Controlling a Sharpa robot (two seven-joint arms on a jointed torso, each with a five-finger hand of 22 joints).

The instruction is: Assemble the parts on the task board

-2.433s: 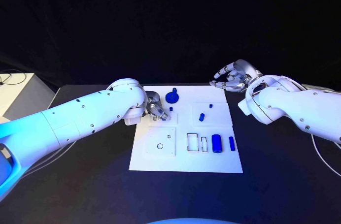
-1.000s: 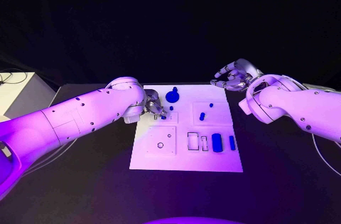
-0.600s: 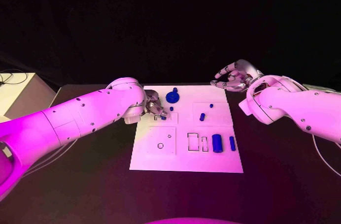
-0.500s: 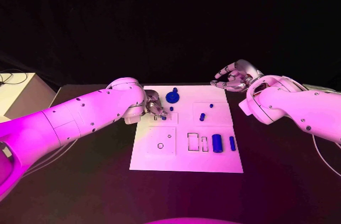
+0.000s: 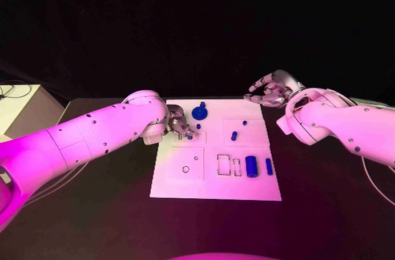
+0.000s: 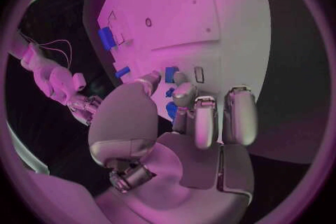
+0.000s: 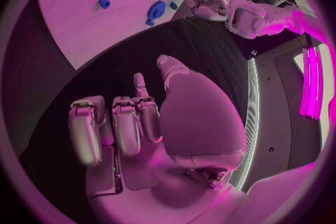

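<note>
Vs 2.4 s ago: nothing on the task board (image 5: 216, 180) has moved; left hand (image 5: 180, 127) practically unmoved, right hand (image 5: 270, 89) unchanged.

Left hand: over the board's far-left part, fingers curled in on a small blue part (image 6: 171, 74) at the fingertips. Left wrist view shows the part pinched between thumb (image 6: 150, 82) and fingers, right next to a small rectangular slot (image 6: 199, 74) in the board. Whether it touches the board, can't tell.

Right hand: off the board, beyond its far-right corner, above the black table (image 5: 329, 203). Fingers partly curled, apart, holding nothing (right wrist view (image 7: 150, 123) confirms).

Parts, all relative to the board:
- Round blue gear-like part (image 5: 200, 112) with a knob, near the far edge, just right of the left hand.
- Small blue peg (image 5: 198, 126) just on the robot's side of it.
- Short blue pin (image 5: 234, 136) mid-board, long axis roughly near–far, slightly tilted.
- Tiny blue dot-like part (image 5: 244, 123) beyond that pin.
- Large blue cylinder (image 5: 251, 166) lying flat in the near-right part, long axis near–far.
- Slimmer blue bar (image 5: 268, 166) just right of it, parallel.
- Rectangular outlines (image 5: 224, 164) left of the cylinder; round hole (image 5: 185, 170) in the near-left panel.
</note>
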